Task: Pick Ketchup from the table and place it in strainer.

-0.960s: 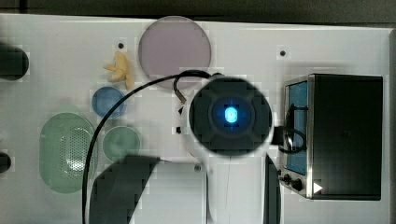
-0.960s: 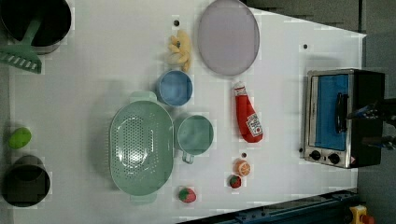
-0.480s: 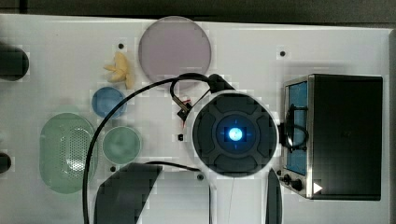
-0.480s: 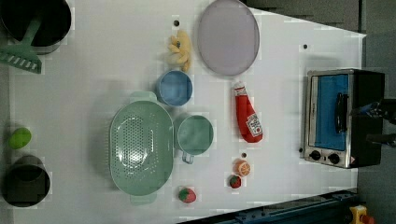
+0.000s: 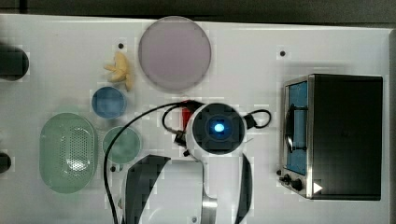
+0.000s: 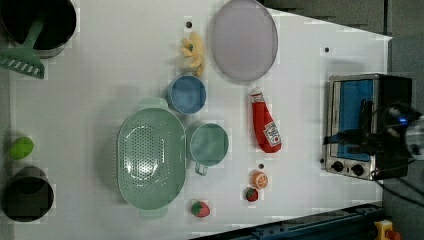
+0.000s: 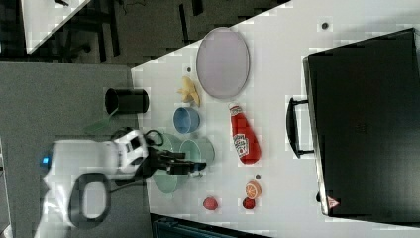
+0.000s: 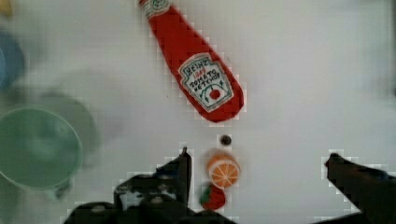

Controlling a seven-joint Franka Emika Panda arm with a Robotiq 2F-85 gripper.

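1. From my seat the gripper [image 8: 257, 161] hangs over the table [image 6: 100, 90] with its jaws spread wide and nothing between them; in the wrist view one finger [image 8: 182, 168] and the other [image 8: 355, 179] are far apart.
2. The ketchup [image 6: 265, 127] lies flat on the table, untouched; in the left view its cap points to 12 o'clock, toward the plate [image 6: 243, 39], and its base to 6 o'clock.
3. In the wrist view I see the ketchup [image 8: 194, 65] lying slantwise, label up, apart from both fingers; the orange slice [image 8: 223, 170] sits between the fingers' lines, with a red piece [image 8: 214, 197] just beside it.
4. In the left view the strainer [image 6: 151, 159] sits at 9 o'clock of the ketchup, well apart from it; the green cup [image 6: 209, 145] stands between them, just beside the strainer's rim.
5. The blue cup [image 6: 186, 94] sits at 12 o'clock of the green cup; the yellow toy [image 6: 193, 52] lies beyond it, near the plate.
6. The oven [image 6: 367, 125] stands at 3 o'clock of the ketchup in the left view; a strawberry [image 6: 200, 208] lies at 6 o'clock of the green cup.
7. In the top view the arm [image 5: 217, 128] covers most of the ketchup; a bit of red [image 5: 184, 112] peeks out at its 9 o'clock.
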